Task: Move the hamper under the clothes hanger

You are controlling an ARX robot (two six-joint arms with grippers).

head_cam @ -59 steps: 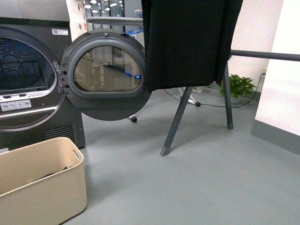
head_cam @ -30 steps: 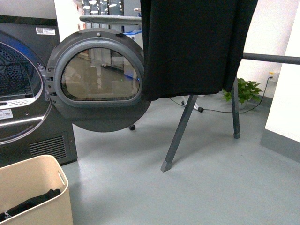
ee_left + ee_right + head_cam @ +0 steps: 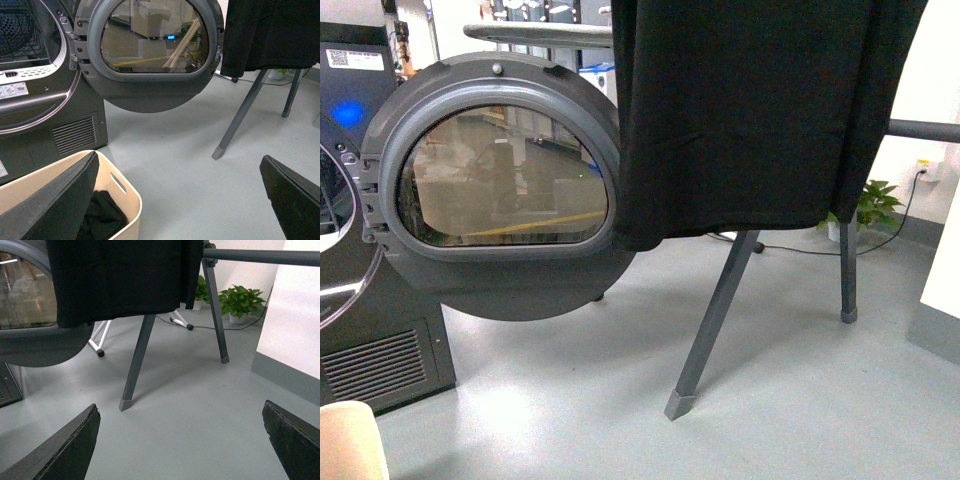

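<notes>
The beige hamper [image 3: 126,197] stands on the floor in front of the dryer, with dark clothes [image 3: 102,217] inside; only its corner [image 3: 350,440] shows at the bottom left of the front view. The clothes hanger is a dark grey rack with splayed legs [image 3: 712,325] and a round bar [image 3: 260,256]; a black garment [image 3: 750,110] hangs from it. My left gripper [image 3: 177,200] is open, one finger over the hamper's inside, the other over bare floor. My right gripper [image 3: 180,445] is open and empty above the floor near a rack leg [image 3: 135,365].
A dark grey dryer [image 3: 30,75] stands at the left with its round door [image 3: 495,185] swung open toward the rack. A potted plant [image 3: 240,301] and a cable lie by the far wall. A white wall corner [image 3: 295,325] juts in at the right. White stand legs [image 3: 97,340] show behind the garment.
The front view has moved forward and to the right: the dryer door and rack look larger and the hamper has slid almost out of view at the bottom left.
</notes>
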